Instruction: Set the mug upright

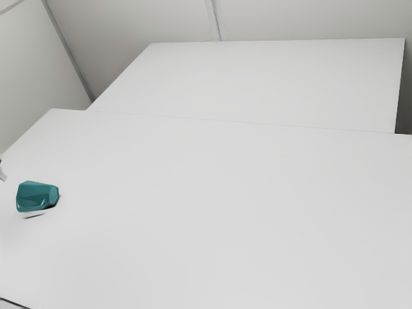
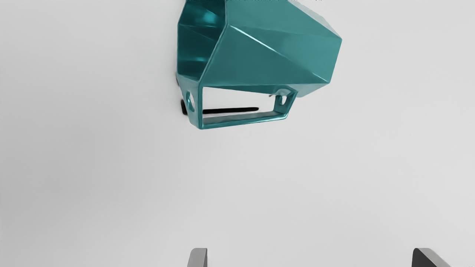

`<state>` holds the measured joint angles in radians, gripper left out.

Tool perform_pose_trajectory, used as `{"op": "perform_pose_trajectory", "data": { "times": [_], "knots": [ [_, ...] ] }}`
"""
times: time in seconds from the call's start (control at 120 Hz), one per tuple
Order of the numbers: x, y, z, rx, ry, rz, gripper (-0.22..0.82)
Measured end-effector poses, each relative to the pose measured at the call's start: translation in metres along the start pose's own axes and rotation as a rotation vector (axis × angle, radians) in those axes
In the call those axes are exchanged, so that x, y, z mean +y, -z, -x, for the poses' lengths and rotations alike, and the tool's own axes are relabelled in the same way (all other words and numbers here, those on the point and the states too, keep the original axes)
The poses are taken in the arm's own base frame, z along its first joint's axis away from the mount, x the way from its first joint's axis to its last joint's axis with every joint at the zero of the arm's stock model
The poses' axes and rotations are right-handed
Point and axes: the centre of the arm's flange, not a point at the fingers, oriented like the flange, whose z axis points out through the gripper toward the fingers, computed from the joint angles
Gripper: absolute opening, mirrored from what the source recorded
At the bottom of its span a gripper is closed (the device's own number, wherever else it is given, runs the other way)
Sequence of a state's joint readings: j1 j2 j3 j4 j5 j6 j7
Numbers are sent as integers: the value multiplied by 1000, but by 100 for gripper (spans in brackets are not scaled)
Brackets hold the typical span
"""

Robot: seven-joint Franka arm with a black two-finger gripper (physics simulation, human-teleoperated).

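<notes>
The tabletop point(image 1: 225, 212) under the mug point(image 1: 37, 197) is cut off by the exterior view's edge. The mug lies on its side, partly cropped in the wrist view. Near it, apart, the fingers point(image 1: 2, 175) stand wide open, mostly out of frame. Beyond the mug's handle point(image 2: 243, 119), a dark streak point(image 2: 232, 110) is partly hidden.

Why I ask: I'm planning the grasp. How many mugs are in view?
1. The teal mug lies on its side on the table, near the exterior view's left edge, apart from the open gripper.
</notes>
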<state>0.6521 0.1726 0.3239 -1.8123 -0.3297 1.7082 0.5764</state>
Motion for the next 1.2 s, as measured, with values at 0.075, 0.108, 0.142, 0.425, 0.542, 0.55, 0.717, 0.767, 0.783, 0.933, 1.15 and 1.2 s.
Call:
{"op": "perform_pose_trajectory", "data": {
  "times": [0.075,0.108,0.142,0.425,0.542,0.55,0.717,0.767,0.783,0.933,1.15,1.2],
  "knots": [
    [-21,-7,-2,13,-35,30,60],
    [-28,-11,-6,18,-54,42,60],
    [-35,-14,-10,26,-73,54,60],
    [-50,-57,-49,92,-240,184,60],
    [-53,-70,-66,126,-297,219,60],
    [-53,-70,-68,129,-302,220,60],
    [-58,-91,-80,164,-358,270,60],
    [-59,-97,-81,173,-371,283,60],
    [-60,-99,-82,175,-374,288,60],
    [-61,-114,-86,203,-408,324,60],
    [-54,-122,-90,235,-458,355,59],
    [-54,-123,-90,241,-467,356,50]
  ]
}}
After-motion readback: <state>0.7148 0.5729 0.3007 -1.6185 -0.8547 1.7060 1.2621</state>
